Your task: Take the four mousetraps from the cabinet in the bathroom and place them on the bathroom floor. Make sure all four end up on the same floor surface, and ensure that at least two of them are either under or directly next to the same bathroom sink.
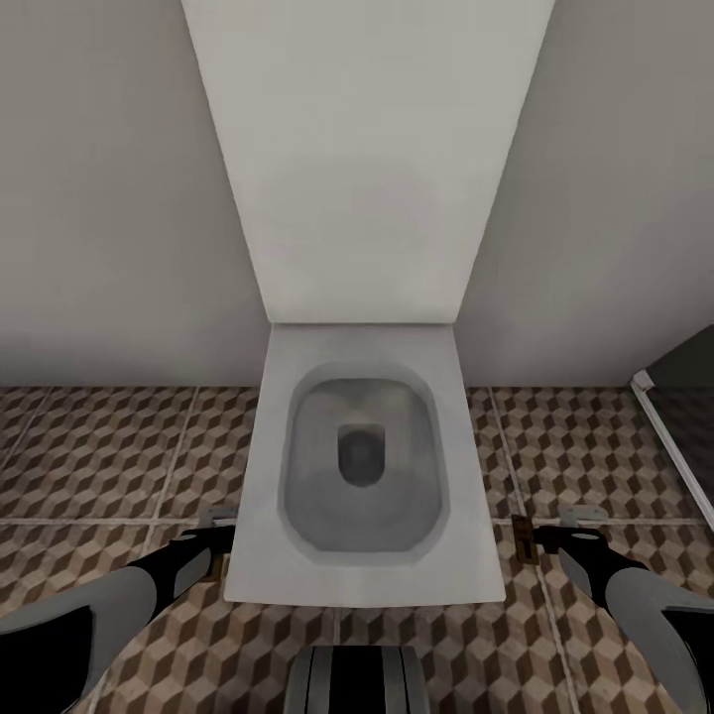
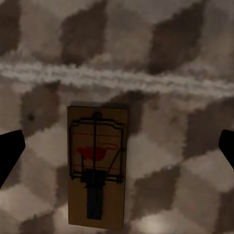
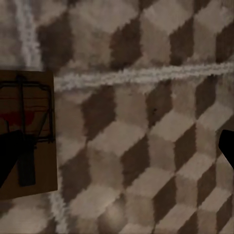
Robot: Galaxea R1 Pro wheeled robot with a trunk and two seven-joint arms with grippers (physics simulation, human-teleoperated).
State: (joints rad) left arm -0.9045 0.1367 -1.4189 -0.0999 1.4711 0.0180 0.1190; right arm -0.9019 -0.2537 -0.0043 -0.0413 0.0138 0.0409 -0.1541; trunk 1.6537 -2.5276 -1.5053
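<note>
Below both wrists, I see one trap [image 2: 97,168] and another [image 3: 25,134] flat on the floor [image 1: 99,466], flanking a toilet [image 1: 362,466]. Both fingers open, empty. Two traps and sink placement remain, I judge.

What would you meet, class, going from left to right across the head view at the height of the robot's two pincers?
Left pincer → white fixture with a bowl → mousetrap lying on the tiled floor → right pincer.
</note>
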